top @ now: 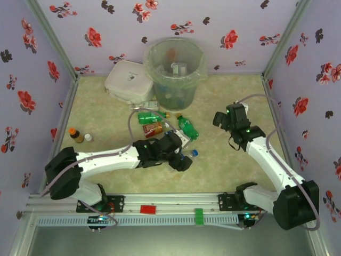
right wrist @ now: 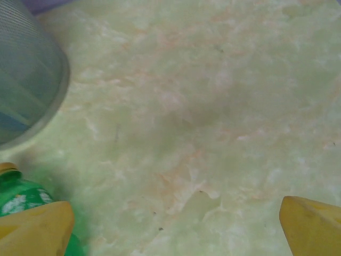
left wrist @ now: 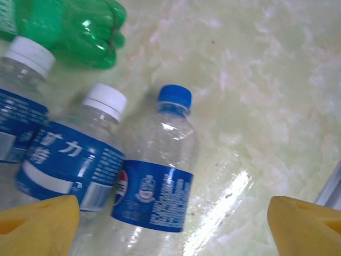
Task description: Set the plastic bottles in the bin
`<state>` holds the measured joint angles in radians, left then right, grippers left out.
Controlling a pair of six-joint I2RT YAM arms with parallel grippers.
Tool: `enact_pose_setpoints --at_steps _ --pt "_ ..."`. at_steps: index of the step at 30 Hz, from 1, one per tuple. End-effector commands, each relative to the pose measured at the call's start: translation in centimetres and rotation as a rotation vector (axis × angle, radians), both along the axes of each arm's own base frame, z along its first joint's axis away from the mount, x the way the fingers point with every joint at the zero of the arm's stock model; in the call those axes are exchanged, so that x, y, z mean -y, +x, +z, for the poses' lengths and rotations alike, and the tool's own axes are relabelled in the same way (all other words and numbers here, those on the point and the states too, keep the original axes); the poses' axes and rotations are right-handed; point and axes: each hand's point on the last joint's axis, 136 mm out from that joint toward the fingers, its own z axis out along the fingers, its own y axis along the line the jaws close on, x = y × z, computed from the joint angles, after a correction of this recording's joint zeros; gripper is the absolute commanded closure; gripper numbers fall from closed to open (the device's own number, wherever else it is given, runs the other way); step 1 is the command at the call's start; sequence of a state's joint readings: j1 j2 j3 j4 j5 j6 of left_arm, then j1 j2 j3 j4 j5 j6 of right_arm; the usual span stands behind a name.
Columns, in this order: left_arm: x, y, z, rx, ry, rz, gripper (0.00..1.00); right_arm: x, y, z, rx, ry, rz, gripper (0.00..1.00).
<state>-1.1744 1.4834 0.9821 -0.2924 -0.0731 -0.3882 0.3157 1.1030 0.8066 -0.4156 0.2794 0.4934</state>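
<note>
The bin (top: pixel 175 66) stands at the back centre with several plastic bottles inside. On the table lie two green bottles (top: pixel 151 117) (top: pixel 187 127), an orange-red one (top: pixel 153 128) and clear blue-labelled ones. My left gripper (top: pixel 184 157) hovers low over these, open. In the left wrist view a blue-capped bottle (left wrist: pixel 160 176) lies between the yellow fingertips (left wrist: pixel 40 224), beside two white-capped bottles (left wrist: pixel 74 160) and a green one (left wrist: pixel 80 29). My right gripper (top: pixel 224 118) (right wrist: pixel 176 229) is open above bare table, with a green bottle (right wrist: pixel 21 197) by its left finger and the bin wall (right wrist: pixel 26 80) at the upper left.
A flat white lidded container (top: pixel 128 81) sits left of the bin, with a clear bottle (top: pixel 145 104) in front of it. A small brown bottle with an orange cap (top: pixel 76 135) stands at the left. Flowered walls close in three sides.
</note>
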Motion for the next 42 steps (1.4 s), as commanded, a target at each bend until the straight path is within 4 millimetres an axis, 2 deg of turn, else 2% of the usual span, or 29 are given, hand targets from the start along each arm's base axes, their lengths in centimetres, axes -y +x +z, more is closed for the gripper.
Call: enact_pose_setpoints --at_steps 1,16,30,34,37,42 --pt "-0.3 -0.9 -1.5 -0.068 0.090 0.014 0.14 0.9 0.7 0.9 0.086 0.034 -0.080 0.00" --pt "-0.3 -0.7 -6.0 -0.114 0.289 0.006 0.23 0.1 1.4 0.3 0.084 0.042 -0.035 0.00" --pt "-0.5 -0.3 -8.6 -0.112 0.364 -0.005 0.26 0.0 1.6 0.5 0.076 0.030 -0.020 0.00" --pt "-0.4 -0.2 -8.9 -0.110 0.372 -0.011 0.29 0.0 1.6 0.6 0.077 0.028 -0.022 0.00" --pt "-0.4 -0.2 -8.8 -0.106 0.366 -0.014 0.37 0.0 1.6 0.6 0.078 0.029 -0.023 0.00" --pt "-0.2 -0.2 -7.3 -0.077 0.316 -0.028 0.45 0.0 1.6 0.7 0.080 0.035 -0.024 0.00"
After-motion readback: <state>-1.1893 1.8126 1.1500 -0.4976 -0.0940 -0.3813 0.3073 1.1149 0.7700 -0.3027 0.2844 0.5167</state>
